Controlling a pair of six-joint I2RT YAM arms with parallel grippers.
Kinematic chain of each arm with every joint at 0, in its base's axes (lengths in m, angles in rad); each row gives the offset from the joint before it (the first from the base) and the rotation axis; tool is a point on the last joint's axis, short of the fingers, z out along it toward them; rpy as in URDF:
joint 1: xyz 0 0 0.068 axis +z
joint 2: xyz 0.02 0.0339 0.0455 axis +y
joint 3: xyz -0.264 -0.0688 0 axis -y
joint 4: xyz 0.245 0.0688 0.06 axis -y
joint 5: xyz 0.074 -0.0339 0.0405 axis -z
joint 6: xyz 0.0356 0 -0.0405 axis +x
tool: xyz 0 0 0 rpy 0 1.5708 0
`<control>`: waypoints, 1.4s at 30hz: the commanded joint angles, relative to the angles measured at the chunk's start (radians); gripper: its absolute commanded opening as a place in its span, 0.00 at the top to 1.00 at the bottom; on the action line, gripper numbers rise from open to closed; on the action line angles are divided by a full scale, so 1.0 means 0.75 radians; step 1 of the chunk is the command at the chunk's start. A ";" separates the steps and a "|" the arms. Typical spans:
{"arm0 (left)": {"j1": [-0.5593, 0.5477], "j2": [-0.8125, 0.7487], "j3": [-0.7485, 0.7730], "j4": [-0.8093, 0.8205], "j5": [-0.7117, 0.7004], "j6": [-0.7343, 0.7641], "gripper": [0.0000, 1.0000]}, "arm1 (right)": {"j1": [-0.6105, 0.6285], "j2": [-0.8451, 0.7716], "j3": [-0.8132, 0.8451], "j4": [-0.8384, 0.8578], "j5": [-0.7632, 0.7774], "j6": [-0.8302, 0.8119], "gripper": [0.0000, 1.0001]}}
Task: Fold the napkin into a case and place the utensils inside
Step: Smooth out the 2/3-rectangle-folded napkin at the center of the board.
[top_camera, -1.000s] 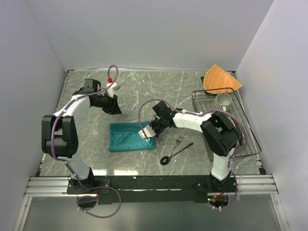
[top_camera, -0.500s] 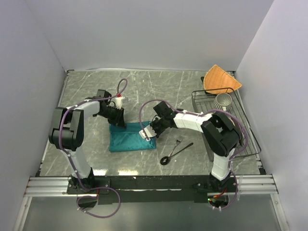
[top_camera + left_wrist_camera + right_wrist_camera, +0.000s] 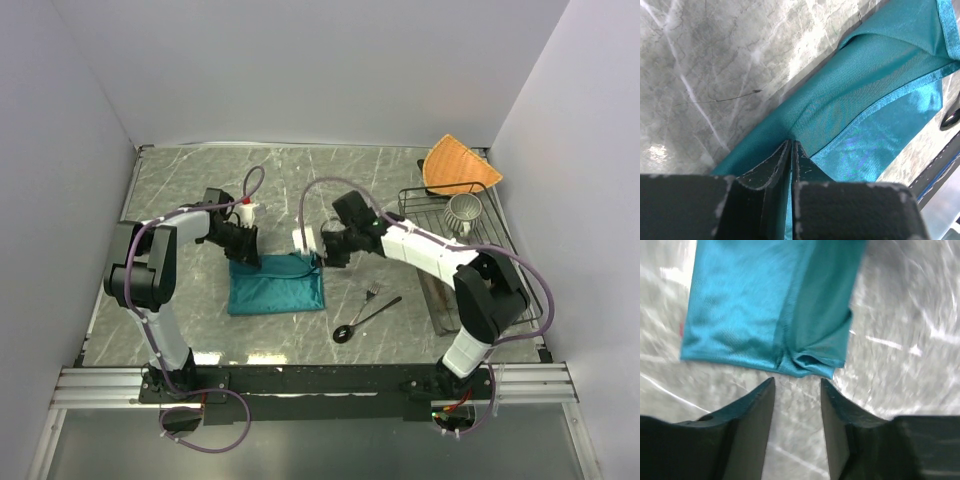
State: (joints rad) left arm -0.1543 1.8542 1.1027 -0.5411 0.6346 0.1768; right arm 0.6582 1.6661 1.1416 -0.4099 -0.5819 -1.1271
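Teal napkin point(image 3: 275, 288) — edge pinched by left gripper point(image 3: 791, 146) — right gripper point(image 3: 797, 386) spread beside its corner.

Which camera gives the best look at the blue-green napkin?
The overhead camera: it alone takes in the whole napkin, a folded rectangle on the table. The left wrist camera sees a close stretch pinched in the left gripper; the right wrist camera, a blurred end beyond the open right gripper.

Folded teal napkin point(image 3: 276, 285), utensils point(image 3: 372, 314) perhaps touching
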 commanded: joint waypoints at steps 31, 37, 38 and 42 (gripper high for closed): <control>-0.050 -0.042 -0.092 0.075 -0.065 -0.052 0.91 | -0.209 0.382 0.229 0.152 -0.052 2.071 0.59; -0.050 -0.038 -0.088 0.073 -0.065 -0.052 0.92 | -0.211 0.407 0.227 0.144 -0.091 2.092 0.64; -0.050 -0.036 -0.086 0.069 -0.063 -0.054 0.92 | -0.211 0.419 0.225 0.136 -0.093 2.092 0.64; -0.050 -0.044 -0.086 0.071 -0.063 -0.054 0.92 | -0.213 0.433 0.212 0.137 -0.097 2.096 0.63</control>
State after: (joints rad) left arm -0.1829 1.8275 1.0603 -0.4870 0.6270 0.1345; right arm 0.4950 1.9835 1.3067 -0.3172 -0.6399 0.4301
